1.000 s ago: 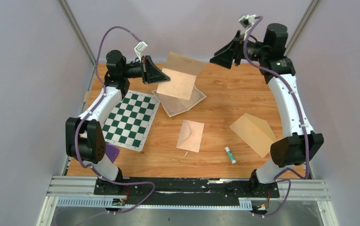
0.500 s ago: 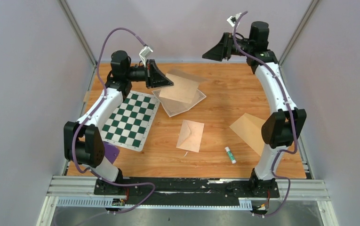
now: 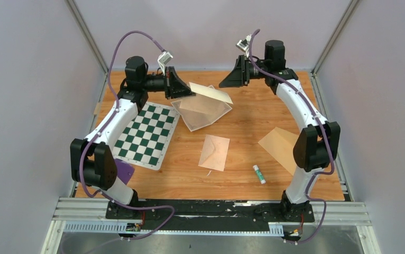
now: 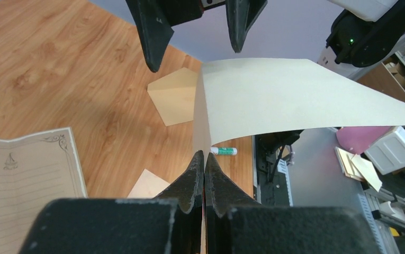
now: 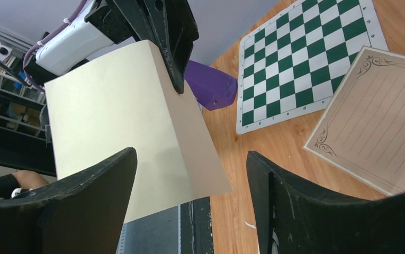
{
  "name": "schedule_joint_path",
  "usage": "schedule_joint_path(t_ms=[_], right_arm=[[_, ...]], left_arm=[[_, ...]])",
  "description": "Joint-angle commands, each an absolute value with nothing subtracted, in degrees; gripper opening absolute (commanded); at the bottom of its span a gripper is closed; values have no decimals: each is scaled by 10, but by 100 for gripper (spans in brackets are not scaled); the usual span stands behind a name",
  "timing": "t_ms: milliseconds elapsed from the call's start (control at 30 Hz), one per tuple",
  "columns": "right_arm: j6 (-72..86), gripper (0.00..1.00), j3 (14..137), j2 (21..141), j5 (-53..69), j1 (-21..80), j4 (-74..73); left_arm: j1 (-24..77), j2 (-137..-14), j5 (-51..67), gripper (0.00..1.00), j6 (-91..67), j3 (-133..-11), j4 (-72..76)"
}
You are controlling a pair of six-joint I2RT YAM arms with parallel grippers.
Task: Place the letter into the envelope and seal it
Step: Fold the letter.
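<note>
My left gripper (image 3: 189, 93) is shut on the near corner of a plain tan envelope (image 3: 210, 93), holding it off the table with its flap bent sideways (image 4: 295, 95). Under it the letter (image 3: 205, 117), a cream sheet with an ornate dark border, lies flat on the wood (image 4: 25, 185). My right gripper (image 3: 225, 82) is open and hangs at the envelope's far edge. In the right wrist view the envelope (image 5: 110, 116) fills the space ahead of the spread fingers (image 5: 190, 153), with nothing gripped. The letter (image 5: 380, 116) shows at the right of that view.
A green chessboard mat (image 3: 147, 132) lies left of the letter. A small tan envelope (image 3: 214, 152) sits mid-table, a larger one (image 3: 285, 148) to the right, and a glue stick (image 3: 259, 174) near the front. A purple piece (image 3: 126, 172) sits by the left arm.
My right arm has swung left and down toward the held envelope, and its jaws have opened wider. The envelope hangs steeper, the left gripper staying shut on it.
</note>
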State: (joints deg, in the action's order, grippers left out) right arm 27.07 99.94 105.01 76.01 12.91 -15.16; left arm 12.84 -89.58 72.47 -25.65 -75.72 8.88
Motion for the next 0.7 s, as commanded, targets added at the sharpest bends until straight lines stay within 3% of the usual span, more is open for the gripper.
schedule_joint_path(t_ms=[0, 200, 500, 667], right_arm=[[251, 75, 984, 1004, 774, 149, -121], [245, 60, 991, 1022, 771, 150, -131], [242, 49, 1000, 1037, 779, 151, -131], [241, 30, 1003, 1041, 788, 151, -129]], left_arm=[[129, -888, 733, 0, -301, -778, 147], [130, -893, 733, 0, -314, -789, 160], [131, -901, 735, 0, -328, -794, 170], [130, -906, 736, 0, -331, -794, 175]])
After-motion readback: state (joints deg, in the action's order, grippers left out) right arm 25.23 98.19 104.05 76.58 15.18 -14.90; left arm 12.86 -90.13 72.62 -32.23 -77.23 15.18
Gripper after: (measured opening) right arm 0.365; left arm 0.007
